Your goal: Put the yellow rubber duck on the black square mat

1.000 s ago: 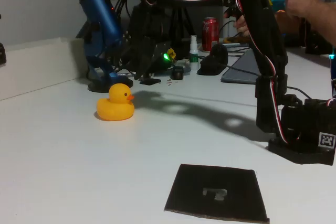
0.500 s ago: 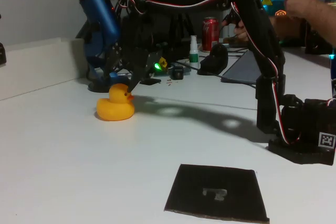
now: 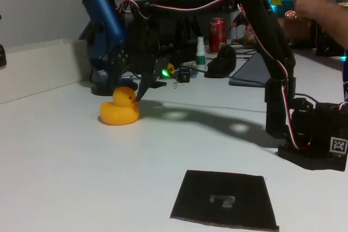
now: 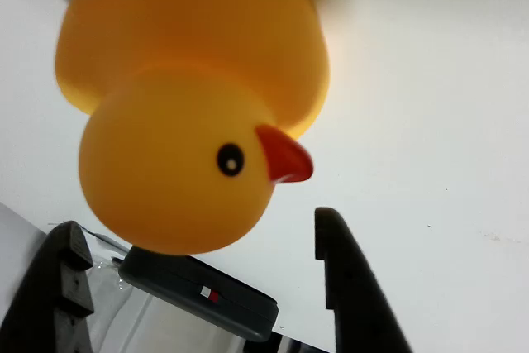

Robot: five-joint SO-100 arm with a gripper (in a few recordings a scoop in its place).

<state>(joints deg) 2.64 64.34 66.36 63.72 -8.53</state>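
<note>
Now the yellow rubber duck (image 3: 119,108) sits on the white table (image 3: 65,167) in the left half of the fixed view, a little above the middle height, with its orange beak turned to the right of the frame. The black arm reaches from its base at the right edge up and across the top of the frame, and the gripper (image 3: 138,92) comes down just at the right side of the duck's head. The lower tip of it is very near the beak; whether it touches the duck or not, I cannot tell from this view.

In the wrist view the duck (image 4: 190,113) occupies the upper left and the centre of the frame, its head lower and its body above. The two dark fingers (image 4: 351,287) stand at the bottom of the frame, one in the lower left corner and one right of centre, spread wide apart with nothing grasped between them. The head of the duck is over the gap, closer to the left finger.

The black square mat (image 3: 224,199) lies flat at the bottom of the fixed view, right of centre, with a small pale mark in its middle. It is well apart from the duck.

A blue microphone (image 3: 103,31) stands behind the duck in the upper left, and a red can (image 3: 217,33) stands at the top centre.
</note>
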